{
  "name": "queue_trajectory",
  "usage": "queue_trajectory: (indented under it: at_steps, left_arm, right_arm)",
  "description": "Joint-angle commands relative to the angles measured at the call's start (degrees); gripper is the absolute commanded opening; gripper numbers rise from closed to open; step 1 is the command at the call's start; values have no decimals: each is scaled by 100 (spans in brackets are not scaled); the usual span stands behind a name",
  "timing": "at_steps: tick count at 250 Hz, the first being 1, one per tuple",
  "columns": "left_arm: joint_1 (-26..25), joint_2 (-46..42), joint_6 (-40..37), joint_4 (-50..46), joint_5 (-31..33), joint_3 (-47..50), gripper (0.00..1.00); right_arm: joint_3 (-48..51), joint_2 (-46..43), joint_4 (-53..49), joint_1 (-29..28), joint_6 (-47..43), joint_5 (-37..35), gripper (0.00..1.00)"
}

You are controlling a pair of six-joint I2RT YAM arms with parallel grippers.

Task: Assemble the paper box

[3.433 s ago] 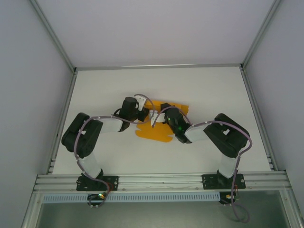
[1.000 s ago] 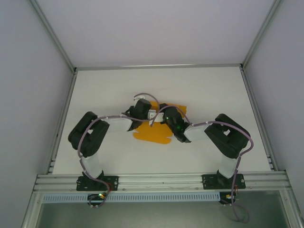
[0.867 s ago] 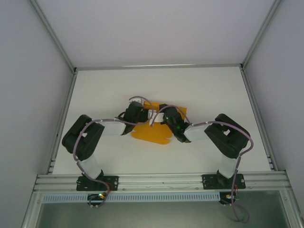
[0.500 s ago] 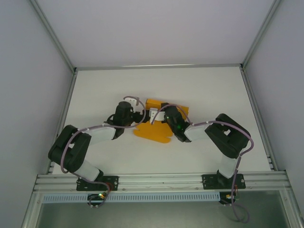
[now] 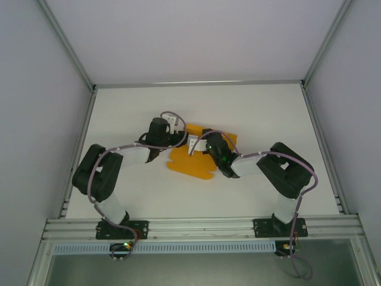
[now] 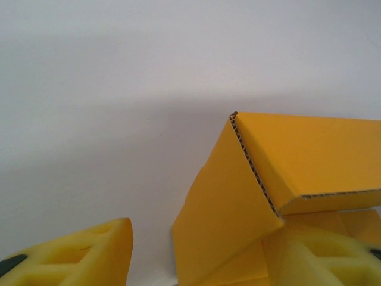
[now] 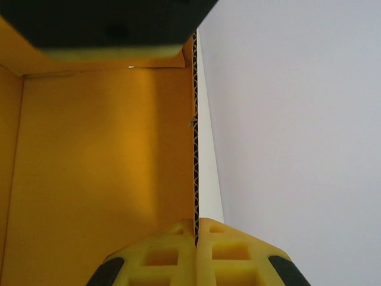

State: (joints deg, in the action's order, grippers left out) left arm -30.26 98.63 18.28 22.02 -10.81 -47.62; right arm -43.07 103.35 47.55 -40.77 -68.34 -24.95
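Observation:
The paper box (image 5: pixel 196 164) is an orange-yellow corrugated card sheet, partly folded, lying mid-table between both arms. My right gripper (image 5: pixel 194 146) is shut on one raised wall of it. In the right wrist view the two yellow pads pinch the card's edge (image 7: pixel 194 179), with the gripper (image 7: pixel 196 224) at the bottom. My left gripper (image 5: pixel 180 136) is at the box's back left corner. In the left wrist view a raised flap (image 6: pixel 238 202) stands between the jaws of that gripper (image 6: pixel 202 241), against the right finger (image 6: pixel 321 256). The left finger (image 6: pixel 77 256) is clear of it.
The white table (image 5: pixel 256 113) is bounded by metal rails at its left, right and back, with grey walls beyond. An aluminium rail (image 5: pixel 202 226) carries both arm bases at the near edge. Both forearms angle inwards over the table's middle.
The left arm pulled back to the left, then returned to the box's back left corner with its jaws wider than before. The right gripper kept its hold and place.

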Motion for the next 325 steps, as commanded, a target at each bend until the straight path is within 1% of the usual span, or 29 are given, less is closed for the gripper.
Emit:
queue_trajectory:
  at_steps: [1, 19, 36, 54, 81, 94, 106, 110, 116, 123, 130, 142, 157, 162, 177, 191, 198, 218, 233, 243, 251, 264, 290, 306, 325]
  left_arm:
    - [20, 247, -110, -80, -230, -240, 54]
    - [27, 387, -121, -154, -189, -387, 46]
    - [21, 495, -155, -128, -86, -473, 40]
    - [-21, 624, -262, -31, 74, -544, 27]
    - [-144, 778, -422, 91, 340, -601, 17]
    - [-228, 804, -511, 90, 536, -622, 9]
    - [-314, 798, -580, 79, 756, -617, 0]
    - [-334, 783, -611, 79, 818, -612, 0]
    - [-364, 758, -637, 83, 954, -601, 0]
    - [-398, 722, -641, 82, 1108, -585, 0]
    - [-405, 681, -642, 73, 1230, -564, 0]
    - [-411, 563, -597, 60, 1353, -511, 0]
    - [-413, 380, -508, 54, 1460, -407, 0]
    - [-415, 303, -485, 40, 1501, -367, 0]
    - [-433, 66, -412, -57, 1702, -256, 0]
    - [-454, -184, -382, -276, 1897, -179, 0]
    - [-477, -322, -356, -402, 1968, -141, 0]
    - [-561, -752, -313, -524, 2062, 95, 0]
    - [-624, -1066, -288, -522, 2135, 311, 0]
    - [-660, -1245, -239, -570, 2174, 419, 0]
    - [-666, -1360, -189, -631, 2174, 469, 0]
    - [-692, -1503, -155, -721, 2169, 523, 0]
    - [-756, -1689, -180, -655, 1924, 642, 0]
    - [-805, -1744, -285, -609, 1689, 657, 0]
    - [-875, -1780, -291, -612, 1705, 661, 0]
  right_arm:
    - [-100, 192, -136, -23, 40, -89, 0]
    - [-87, 207, -62, -18, 41, -64, 0]
    - [-71, 205, -56, -17, 101, -36, 0]
    - [-66, 186, -72, -10, 166, -1, 0]
    - [-50, 143, 37, -35, 225, -6, 5]
    - [-47, 77, 49, -41, 270, -16, 5]
    - [-43, -25, 86, -38, 353, -28, 9]
    - [-32, -71, 115, -51, 405, -43, 10]
    - [-28, -155, 168, -61, 468, -60, 14]
    - [-2, -263, 263, -70, 556, -71, 23]
    - [17, -388, 325, -79, 664, -80, 35]
    - [51, -615, 414, -121, 919, -206, 62]
    - [127, -941, 428, -214, 1321, -467, 84]
    - [176, -1063, 451, -248, 1451, -534, 90]
    - [381, -1504, 508, -344, 1799, -639, 100]
    - [528, -2041, 428, -407, 2236, -780, 99]
    - [543, -2287, 98, -405, 2534, -822, 100]
    - [360, -3247, -1408, -238, 3766, -839, 99]
    - [98, -3785, -2757, 63, 4974, -612, 100]
    - [-33, -4069, -3385, 281, 5651, -431, 100]
    - [-62, -4276, -3777, 437, 6001, -144, 99]
    - [-25, -4512, -4118, 597, 6317, 269, 100]
    - [49, -4663, -4632, 618, 6654, 635, 100]
    - [-33, -4531, -4933, 627, 6789, 611, 100]
    - [-197, -4274, -5243, 658, 6869, 515, 100]
